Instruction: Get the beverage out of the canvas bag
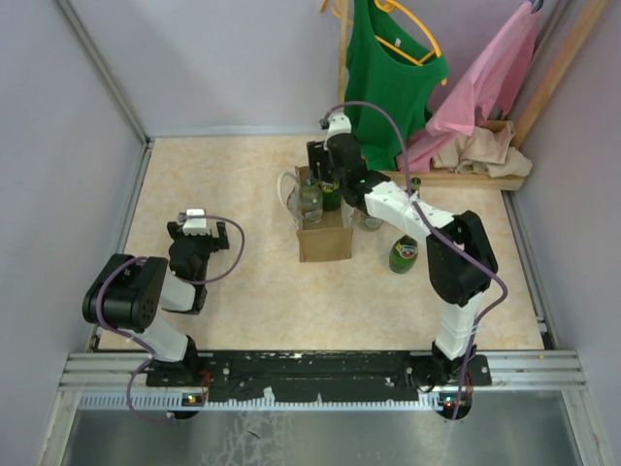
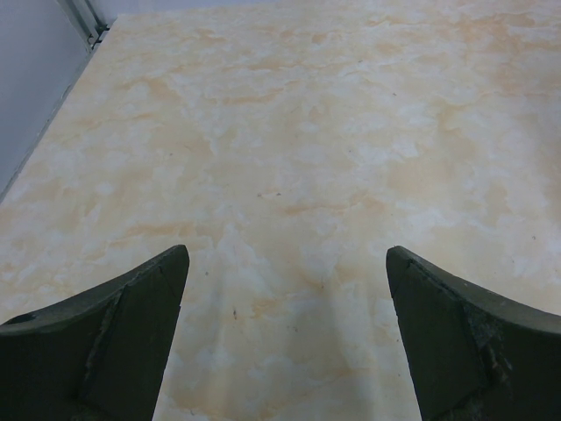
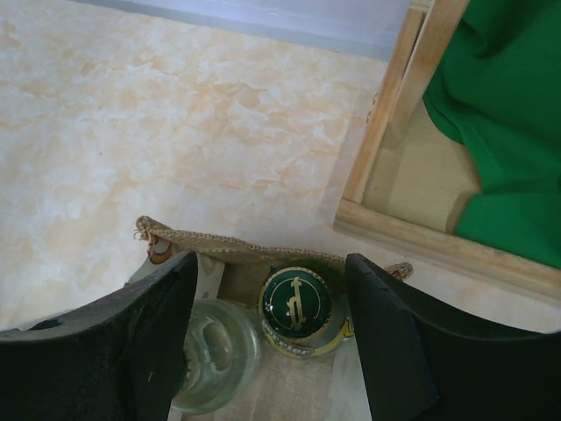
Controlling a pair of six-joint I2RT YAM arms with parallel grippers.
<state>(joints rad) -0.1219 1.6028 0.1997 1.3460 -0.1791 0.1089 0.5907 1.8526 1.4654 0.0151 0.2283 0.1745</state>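
Note:
The tan canvas bag stands upright mid-table with its white handles at its left. A green-capped bottle and a clear glass bottle stand inside it. My right gripper hangs open just above the bag's mouth. In the right wrist view the green cap sits between the spread fingers, untouched, with the clear bottle by the left finger and the bag's rim behind. My left gripper is open and empty at the left, over bare table.
Another green bottle stands on the table right of the bag, under my right arm. A wooden rack base lies at the back right, with a green shirt and a pink garment hanging over it. The rack is close behind the bag.

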